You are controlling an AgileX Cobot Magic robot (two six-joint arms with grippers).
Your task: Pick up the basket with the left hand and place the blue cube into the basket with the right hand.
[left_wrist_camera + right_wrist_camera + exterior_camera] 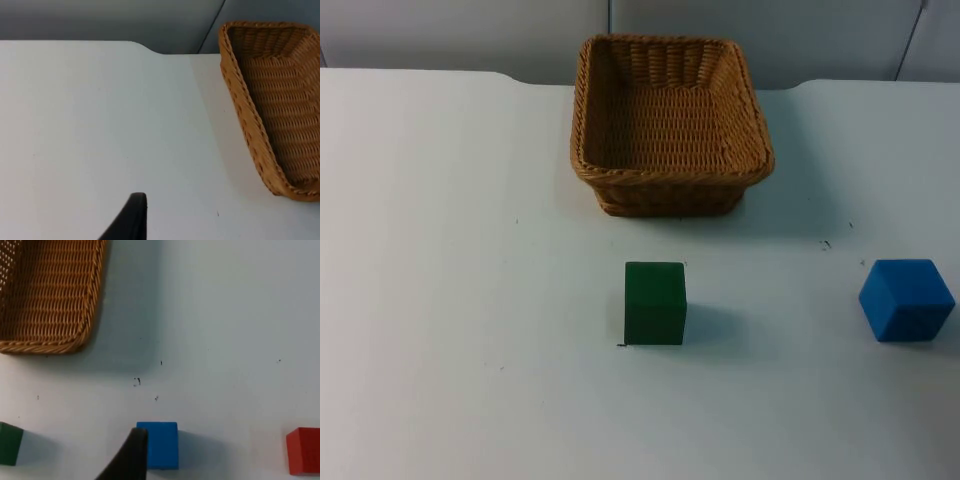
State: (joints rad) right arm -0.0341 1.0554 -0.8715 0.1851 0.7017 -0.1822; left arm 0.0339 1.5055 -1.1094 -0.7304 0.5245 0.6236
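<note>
A brown wicker basket (670, 190) stands upright and empty at the back middle of the table. Its side wall (250, 130) is seen from the left wrist, where my left gripper (131, 220) hangs over bare table some way from it. The blue cube (907, 298) rests on the table near the right edge, in front of and to the right of the basket. In the right wrist view my right gripper (131, 457) is close to the blue cube (161, 444), its black tip overlapping the cube's edge. The basket's corner (50, 345) lies beyond.
A green cube (655, 302) sits on the table in front of the basket, also seen from the right wrist (9, 444). A red cube (303, 450) lies on the far side of the blue one. The grey partition wall (470, 30) closes the table's back.
</note>
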